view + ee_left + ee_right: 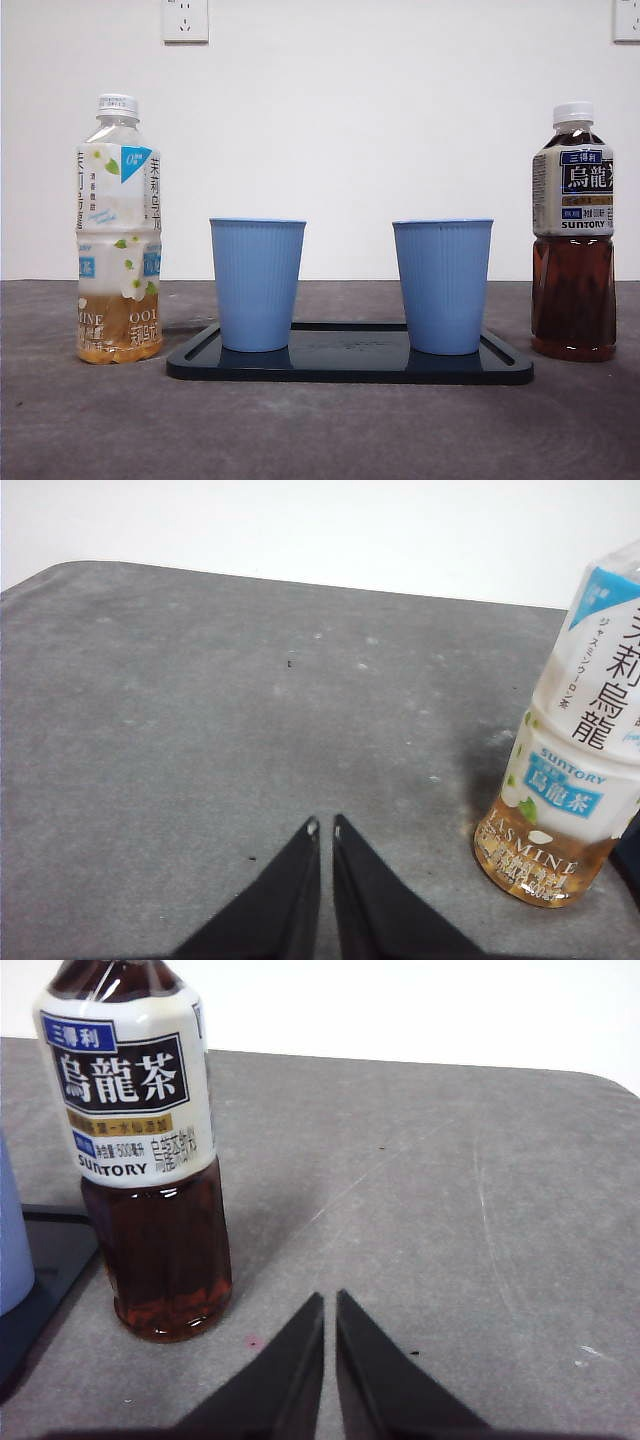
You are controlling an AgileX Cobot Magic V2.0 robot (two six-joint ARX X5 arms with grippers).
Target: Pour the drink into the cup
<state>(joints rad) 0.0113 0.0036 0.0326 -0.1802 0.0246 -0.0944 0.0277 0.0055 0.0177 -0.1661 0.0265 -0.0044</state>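
Two blue ribbed cups, one on the left (257,283) and one on the right (442,285), stand upright on a dark tray (350,366). A capped jasmine tea bottle (119,230) with a little pale drink stands left of the tray. A capped dark oolong tea bottle (574,235) stands right of it. My left gripper (323,827) is shut over bare table, the jasmine bottle (570,750) off to its side and untouched. My right gripper (329,1300) is shut too, beside the oolong bottle (145,1150) but apart from it. Neither arm shows in the front view.
The grey tabletop (320,430) runs back to a white wall with sockets (185,20). In the right wrist view, a cup's edge (12,1230) and a tray corner (45,1250) show beside the oolong bottle.
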